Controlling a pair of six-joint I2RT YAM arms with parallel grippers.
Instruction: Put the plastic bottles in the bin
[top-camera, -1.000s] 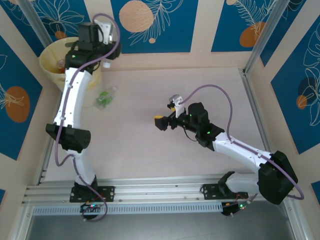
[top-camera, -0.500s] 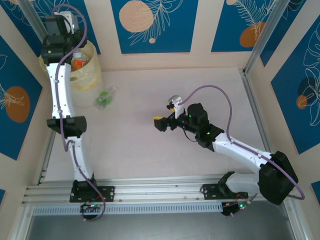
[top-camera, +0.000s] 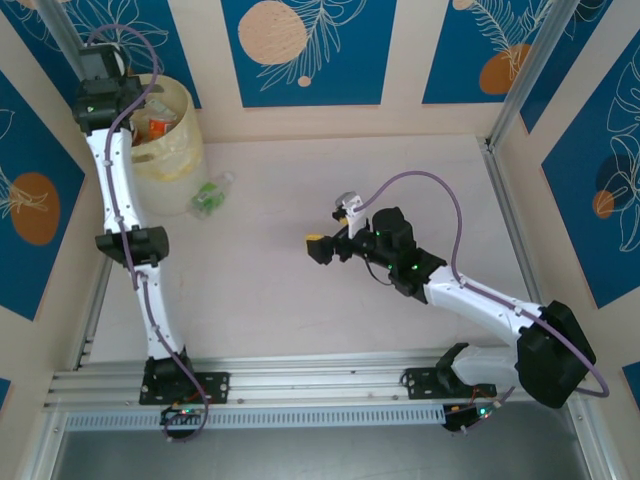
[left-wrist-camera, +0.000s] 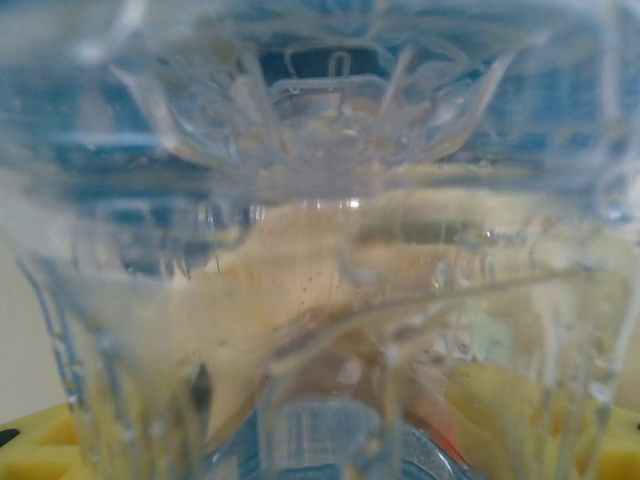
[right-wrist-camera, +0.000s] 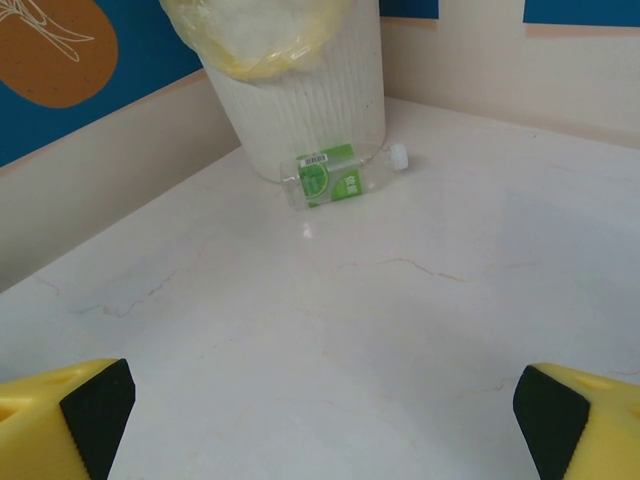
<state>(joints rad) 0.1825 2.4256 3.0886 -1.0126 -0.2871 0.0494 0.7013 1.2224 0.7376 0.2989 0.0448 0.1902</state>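
Note:
The pale yellow bin (top-camera: 170, 140) stands in the table's far left corner, with orange-labelled bottles (top-camera: 157, 126) inside. My left gripper (top-camera: 113, 115) hangs over the bin's left rim. A clear plastic bottle (left-wrist-camera: 320, 260) presses against the left wrist camera, between the yellow fingertips (left-wrist-camera: 25, 445), and the left gripper (left-wrist-camera: 320, 440) is shut on it. A green-labelled bottle (top-camera: 210, 196) with a white cap lies on the table just right of the bin (right-wrist-camera: 300, 100); the same green bottle (right-wrist-camera: 335, 175) shows ahead of my right gripper (right-wrist-camera: 330, 410). The right gripper (top-camera: 322, 246) is open and empty mid-table.
Blue patterned walls close the table (top-camera: 400, 170) in at the back and both sides, with metal posts (top-camera: 525, 75) in the corners. An aluminium rail (top-camera: 320, 380) runs along the near edge by the arm bases.
My left arm has swung from the bin's right side across to its far left rim, carrying the clear bottle. The right arm has barely shifted.

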